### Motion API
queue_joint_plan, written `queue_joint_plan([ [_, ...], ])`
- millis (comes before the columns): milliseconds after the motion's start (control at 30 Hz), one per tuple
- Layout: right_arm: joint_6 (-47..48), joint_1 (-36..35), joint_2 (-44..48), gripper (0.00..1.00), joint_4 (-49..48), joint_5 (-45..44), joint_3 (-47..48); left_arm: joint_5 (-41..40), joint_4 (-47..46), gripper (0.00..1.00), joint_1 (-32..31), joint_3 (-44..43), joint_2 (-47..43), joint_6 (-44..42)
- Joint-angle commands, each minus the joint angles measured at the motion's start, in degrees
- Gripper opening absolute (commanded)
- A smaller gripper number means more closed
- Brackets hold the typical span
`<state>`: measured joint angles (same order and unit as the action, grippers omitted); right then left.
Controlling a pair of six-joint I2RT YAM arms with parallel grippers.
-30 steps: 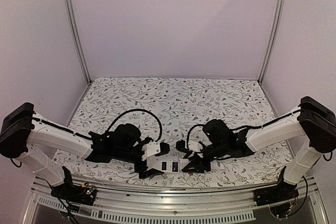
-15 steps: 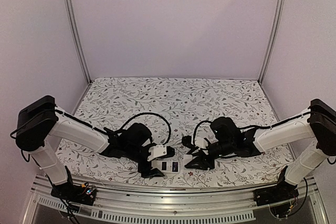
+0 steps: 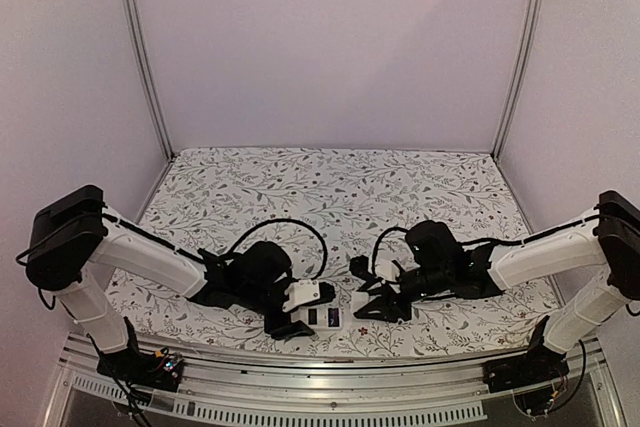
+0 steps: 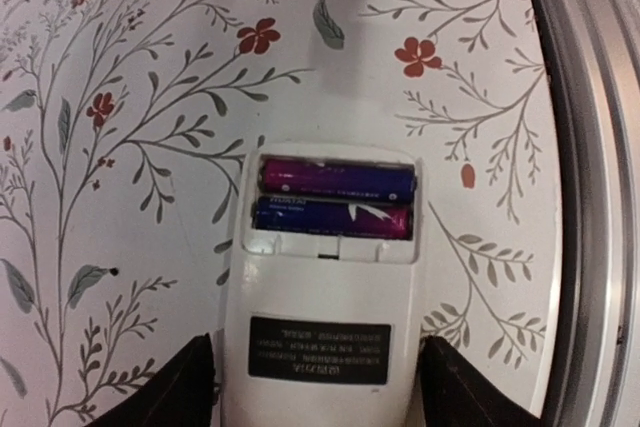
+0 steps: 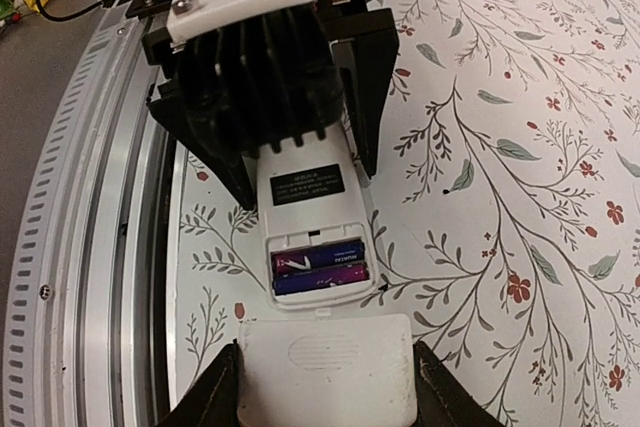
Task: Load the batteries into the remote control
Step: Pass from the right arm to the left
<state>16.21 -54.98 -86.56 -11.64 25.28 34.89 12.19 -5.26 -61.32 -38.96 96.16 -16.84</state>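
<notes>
Looking along the right wrist view, we found the remote control [image 5: 312,209] lying back up on the table [image 3: 330,187], close to the near edge and about midway along it, its long axis running along that edge from gripper to gripper. The 2 batteries [image 4: 335,182] sat side by side in the open compartment [image 5: 320,265], crosswise to that axis, so we judged the loading itself done and the closing left to do.

The left gripper [image 4: 320,387] stood astride the label end of the remote control with a finger just beside each long side. We could not tell whether the fingers pressed on the body or only flanked it.

The right gripper [image 5: 327,402] was clamped on the white battery cover [image 5: 325,367], which it held flat just beyond the compartment end, apart from the remote control by a narrow gap and roughly square to it.

So the opening lay straight ahead of the right gripper, the nearer arm for this job, and we judged that the cover would have to travel along the long axis toward the left gripper
</notes>
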Motion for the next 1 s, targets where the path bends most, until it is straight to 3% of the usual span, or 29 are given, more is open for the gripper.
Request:
queue_joint_plan([
  [0,2.06,0.31,2.28,0.16,0.01,1.49,0.06,-3.88,1.17,0.76,-0.67,-0.26,-3.43,2.94],
  [233,9.03,0.31,6.23,0.17,-0.32,3.57,1.31,1.16,2.07,0.8,0.45,-6.58,-10.6,16.06],
  [500,15.2,0.31,8.35,0.17,-0.9,2.16,4.38,10.8,-0.08,0.76,3.7,-11.04,-10.6,33.65],
  [667,15.87,0.31,8.56,0.16,-2.55,1.62,5.13,12.21,-2.83,0.74,4.65,-11.07,-10.28,38.85],
  [967,16.09,0.31,8.34,0.16,-4.73,0.56,5.84,15.56,-4.1,0.55,4.64,-12.78,-6.17,43.07],
])
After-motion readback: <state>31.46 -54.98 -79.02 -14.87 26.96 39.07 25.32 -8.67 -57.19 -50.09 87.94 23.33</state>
